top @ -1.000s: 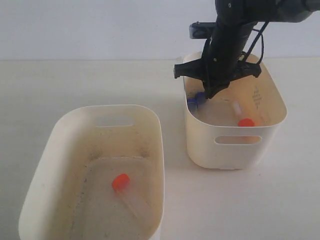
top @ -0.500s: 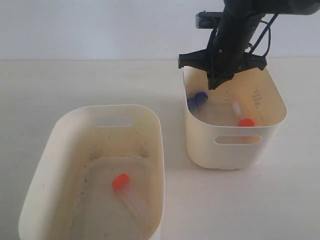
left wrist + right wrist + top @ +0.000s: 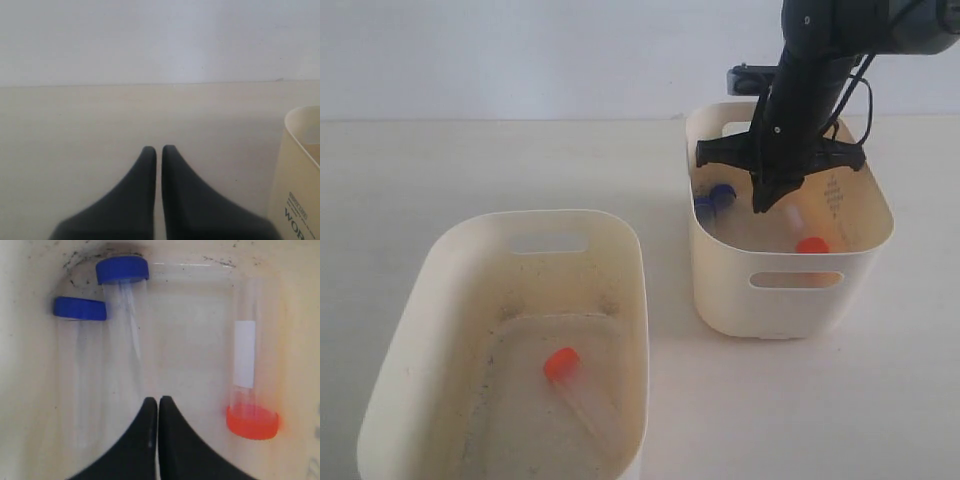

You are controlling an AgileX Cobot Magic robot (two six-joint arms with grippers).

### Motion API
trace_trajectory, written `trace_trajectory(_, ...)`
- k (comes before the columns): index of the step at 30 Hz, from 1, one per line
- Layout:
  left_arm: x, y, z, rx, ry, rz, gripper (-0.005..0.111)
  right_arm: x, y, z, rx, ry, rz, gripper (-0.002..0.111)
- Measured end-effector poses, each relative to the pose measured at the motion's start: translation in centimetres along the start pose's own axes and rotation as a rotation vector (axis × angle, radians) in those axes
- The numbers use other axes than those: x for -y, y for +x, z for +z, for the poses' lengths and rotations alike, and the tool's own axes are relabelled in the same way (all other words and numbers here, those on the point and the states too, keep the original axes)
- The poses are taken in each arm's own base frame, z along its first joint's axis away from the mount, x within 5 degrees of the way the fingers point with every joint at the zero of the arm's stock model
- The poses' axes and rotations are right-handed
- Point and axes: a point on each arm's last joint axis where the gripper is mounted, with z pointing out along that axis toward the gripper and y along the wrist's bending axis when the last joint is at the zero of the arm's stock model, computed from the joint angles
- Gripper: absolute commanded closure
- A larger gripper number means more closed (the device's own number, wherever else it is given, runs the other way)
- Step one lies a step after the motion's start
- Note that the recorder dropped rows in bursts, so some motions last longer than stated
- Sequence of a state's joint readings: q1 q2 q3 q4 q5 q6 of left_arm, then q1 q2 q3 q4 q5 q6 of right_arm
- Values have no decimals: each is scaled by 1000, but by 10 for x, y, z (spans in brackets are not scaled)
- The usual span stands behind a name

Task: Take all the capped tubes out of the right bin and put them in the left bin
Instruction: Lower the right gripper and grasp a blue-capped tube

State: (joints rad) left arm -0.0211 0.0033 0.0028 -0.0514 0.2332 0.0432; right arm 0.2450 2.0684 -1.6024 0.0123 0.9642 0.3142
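The right bin (image 3: 790,300) holds three capped tubes: two with blue caps (image 3: 122,269) (image 3: 80,308) lying side by side at one end, and one with an orange-red cap (image 3: 252,422) (image 3: 811,244) near the front wall. My right gripper (image 3: 158,401) (image 3: 765,205) hangs shut and empty inside this bin, between the blue-capped pair (image 3: 716,197) and the orange-capped tube. The left bin (image 3: 470,250) holds one orange-capped tube (image 3: 562,364) on its speckled floor. My left gripper (image 3: 158,150) is shut over bare table, holding nothing; it is out of the exterior view.
A cream bin's outer wall (image 3: 297,170) with dark printed lettering stands at the edge of the left wrist view. The two bins sit on a pale table (image 3: 470,160) before a white wall.
The right arm rose out of the blue-cap corner, shifted toward the middle of the right bin and came down again, still shut. No tube has moved.
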Motion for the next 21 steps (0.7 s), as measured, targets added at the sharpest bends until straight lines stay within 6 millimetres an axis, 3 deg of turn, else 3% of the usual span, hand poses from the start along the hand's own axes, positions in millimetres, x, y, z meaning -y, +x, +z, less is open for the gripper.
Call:
trace_trajectory(9,0,0,0,0,0,0,102,-1,-1,5,2,-5,-20,108)
trace_trajectory(13,0,0,0,0,0,0,102,0,0,23,-29,4,-22,105)
trace_trajectory(15,0,0,0,0,0,0,102,0,0,32,-40,8,-22,93)
trace_trajectory(16,0,0,0,0,0,0,102,0,0,35,-41,9,-22,76)
trace_trajectory(19,0,0,0,0,0,0,102,-1,-2,36,-18,2,-28,44)
trace_trajectory(21,0,0,0,0,0,0,102,-1,-3,36,-12,-1,-37,36)
